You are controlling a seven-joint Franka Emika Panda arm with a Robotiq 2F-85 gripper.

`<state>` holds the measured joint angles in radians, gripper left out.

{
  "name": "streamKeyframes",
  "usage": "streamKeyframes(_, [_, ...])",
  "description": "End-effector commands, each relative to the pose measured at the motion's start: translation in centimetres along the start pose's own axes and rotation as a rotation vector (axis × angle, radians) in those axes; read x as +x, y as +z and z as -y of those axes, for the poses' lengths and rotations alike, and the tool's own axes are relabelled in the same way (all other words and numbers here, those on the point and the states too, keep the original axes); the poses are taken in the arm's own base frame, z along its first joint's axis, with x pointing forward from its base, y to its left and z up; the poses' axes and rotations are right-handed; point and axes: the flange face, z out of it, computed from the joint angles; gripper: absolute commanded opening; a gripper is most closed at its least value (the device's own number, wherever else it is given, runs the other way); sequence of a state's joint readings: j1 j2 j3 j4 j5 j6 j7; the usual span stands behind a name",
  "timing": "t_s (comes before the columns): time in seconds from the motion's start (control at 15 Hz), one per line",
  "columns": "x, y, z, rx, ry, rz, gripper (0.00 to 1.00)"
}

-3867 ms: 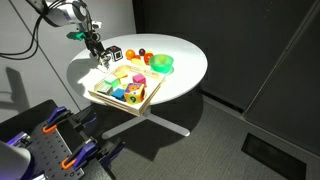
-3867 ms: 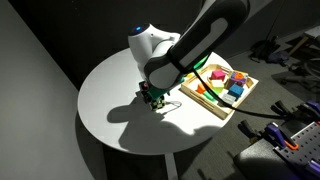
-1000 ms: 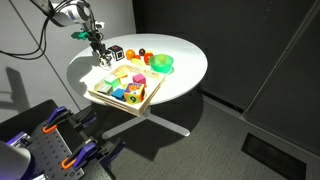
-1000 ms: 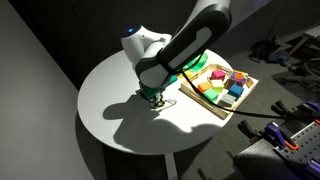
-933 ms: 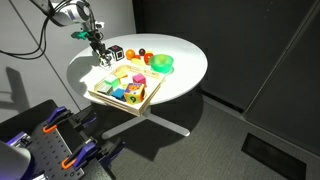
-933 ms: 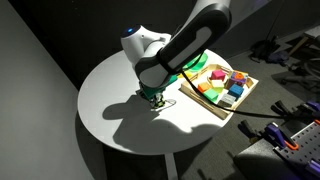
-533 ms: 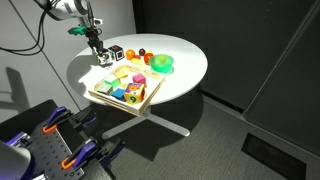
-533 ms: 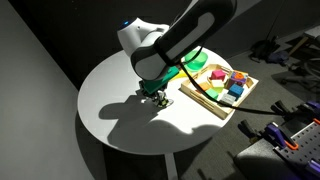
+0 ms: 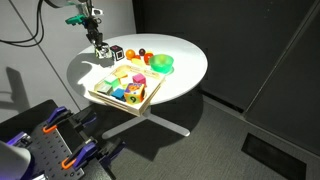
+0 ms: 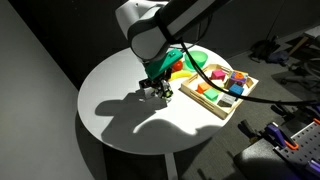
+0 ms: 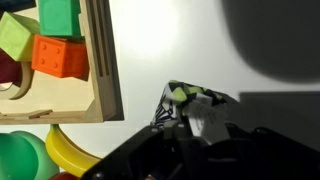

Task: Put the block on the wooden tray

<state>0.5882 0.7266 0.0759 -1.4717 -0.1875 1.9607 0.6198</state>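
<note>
The block [image 11: 207, 112] is a small white cube with dark marks on its faces, and in the wrist view a little green spot shows at one corner. It sits between the two dark fingers of the gripper [image 10: 156, 89], which are closed on it and hold it well above the white table [image 10: 110, 115]. It is near the wooden tray [image 10: 214, 108] but outside its rim. The tray is full of coloured pieces. A black cube [image 9: 117, 52] stands just beside the gripper in an exterior view. Compared with half a second ago, the arm has risen (the gripper and the block with it).
</note>
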Motion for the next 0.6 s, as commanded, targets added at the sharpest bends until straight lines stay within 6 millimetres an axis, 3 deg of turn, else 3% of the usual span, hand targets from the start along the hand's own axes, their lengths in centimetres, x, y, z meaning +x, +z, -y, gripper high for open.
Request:
streamKeyframes(0.0, [-0.8,-1.6,-2.3,0.024,0.010,0.026,0.09])
streamKeyframes(0.53, [-2.1,-1.7,-7.4,0.039,0.091,0.055,0.09])
